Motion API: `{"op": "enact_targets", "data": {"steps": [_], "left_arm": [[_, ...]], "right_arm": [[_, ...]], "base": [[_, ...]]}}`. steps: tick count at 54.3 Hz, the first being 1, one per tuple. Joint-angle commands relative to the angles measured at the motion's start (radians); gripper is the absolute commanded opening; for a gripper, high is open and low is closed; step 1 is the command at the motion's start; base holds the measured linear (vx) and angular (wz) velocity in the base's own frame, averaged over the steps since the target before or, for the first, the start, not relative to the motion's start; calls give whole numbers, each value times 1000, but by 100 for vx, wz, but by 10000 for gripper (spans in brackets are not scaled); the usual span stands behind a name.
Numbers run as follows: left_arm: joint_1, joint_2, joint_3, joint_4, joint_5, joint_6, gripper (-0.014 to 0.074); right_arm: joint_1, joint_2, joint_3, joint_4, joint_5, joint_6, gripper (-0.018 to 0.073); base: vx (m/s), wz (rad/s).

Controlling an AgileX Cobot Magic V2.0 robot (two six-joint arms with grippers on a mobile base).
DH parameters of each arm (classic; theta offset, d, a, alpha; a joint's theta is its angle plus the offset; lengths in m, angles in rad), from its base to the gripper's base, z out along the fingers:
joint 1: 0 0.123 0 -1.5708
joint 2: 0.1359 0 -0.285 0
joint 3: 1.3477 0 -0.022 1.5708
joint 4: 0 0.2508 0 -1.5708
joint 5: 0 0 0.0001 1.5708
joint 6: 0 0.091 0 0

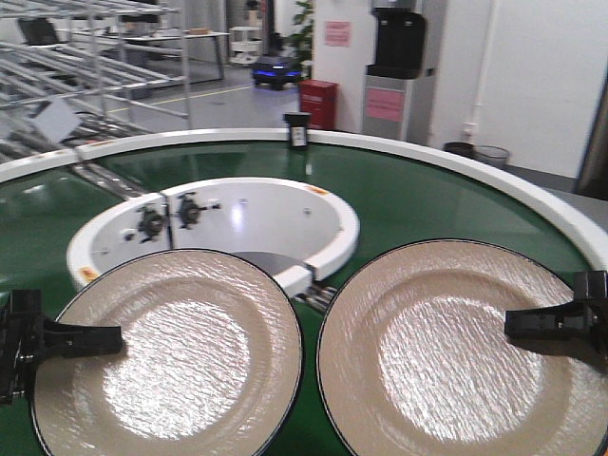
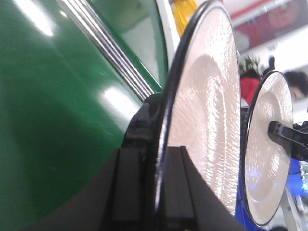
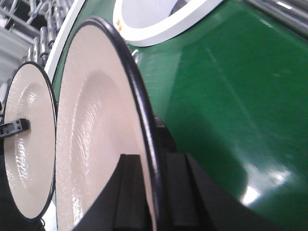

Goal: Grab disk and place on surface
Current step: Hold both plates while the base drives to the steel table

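Observation:
Two beige, ripple-textured disks with black rims hang side by side above the green belt (image 1: 427,199). My left gripper (image 1: 119,339) is shut on the left rim of the left disk (image 1: 169,351). In the left wrist view its jaws (image 2: 155,159) pinch that disk (image 2: 207,110) edge-on, one finger on each face. My right gripper (image 1: 510,323) is shut on the right rim of the right disk (image 1: 456,351), and the right wrist view shows the gripper (image 3: 153,166) clamping that disk (image 3: 96,120). The surface is in view.
A white inner ring housing (image 1: 237,218) stands behind the disks in the belt's middle. The belt's white outer rim (image 1: 532,195) curves round the back, with a small black device (image 1: 297,130) on it. Metal racks (image 1: 85,57) stand far left.

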Motion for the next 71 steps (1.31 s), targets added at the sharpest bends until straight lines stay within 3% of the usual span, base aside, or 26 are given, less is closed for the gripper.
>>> {"op": "enact_targets", "data": {"steps": [1, 71], "left_arm": [[-3, -41, -33, -137, 91, -13, -4], [-3, -41, -33, -137, 91, -13, -4]], "right_arm": [[-6, -36, -29, 125, 2, -2, -9], [-6, -36, -29, 125, 2, -2, -9]], "base": [[-12, -49], [-12, -48]]}}
